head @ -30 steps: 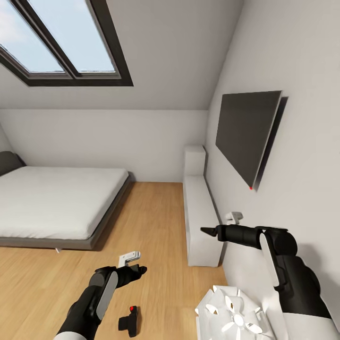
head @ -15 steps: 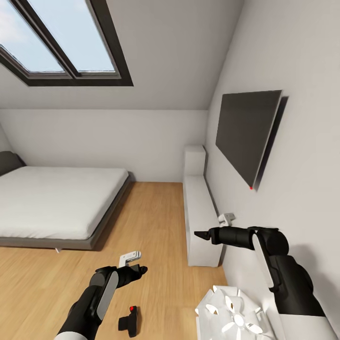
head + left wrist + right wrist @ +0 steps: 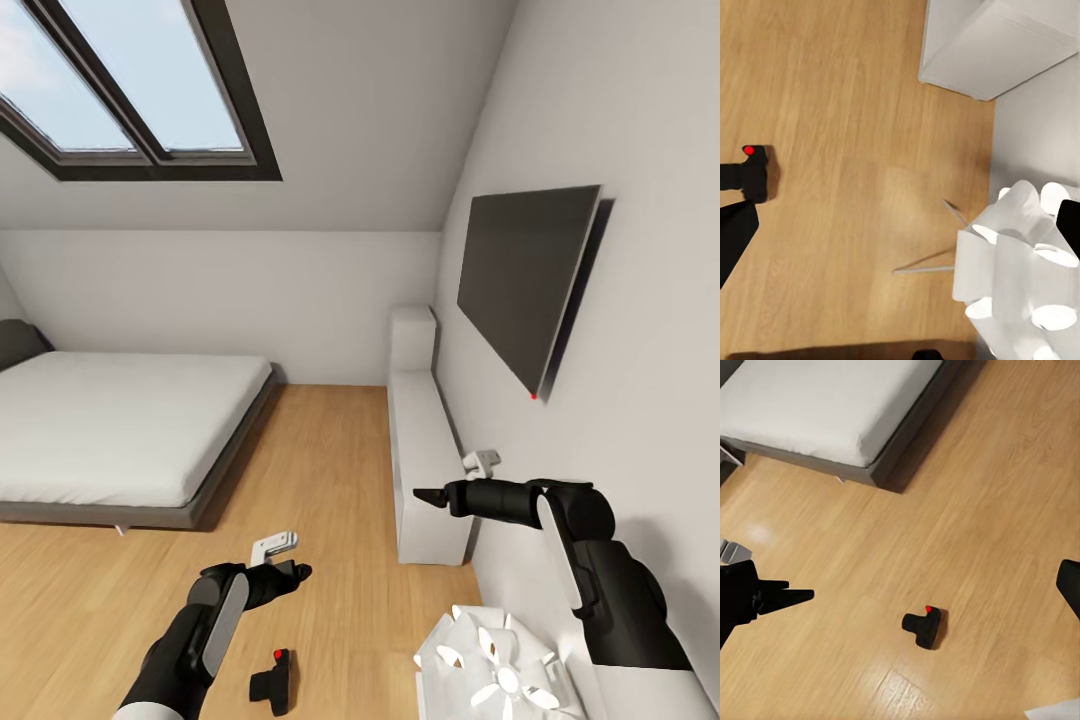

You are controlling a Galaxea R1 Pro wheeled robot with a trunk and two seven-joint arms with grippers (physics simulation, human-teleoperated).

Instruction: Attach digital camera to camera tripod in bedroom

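Note:
The digital camera (image 3: 272, 682), small and black with a red button, lies on the wood floor near the lower edge of the head view. It also lies in the left wrist view as the camera (image 3: 750, 174) and in the right wrist view as the camera (image 3: 924, 628). My left gripper (image 3: 290, 575) hovers open above and just beyond it, holding nothing. My right gripper (image 3: 425, 495) is stretched out in front of the white shelf (image 3: 425, 450), open and empty, well to the right of the camera. The camera tripod is out of view.
A grey-framed bed (image 3: 120, 420) with a white mattress fills the left side. The low white shelf runs along the right wall under a dark wall screen (image 3: 525, 280). A white multi-shade lamp (image 3: 500, 670) stands close at the lower right, with thin metal rods (image 3: 937, 255) under it.
My right arm has swung left and a little down, its gripper now in front of the shelf. The left arm and the camera have stayed put.

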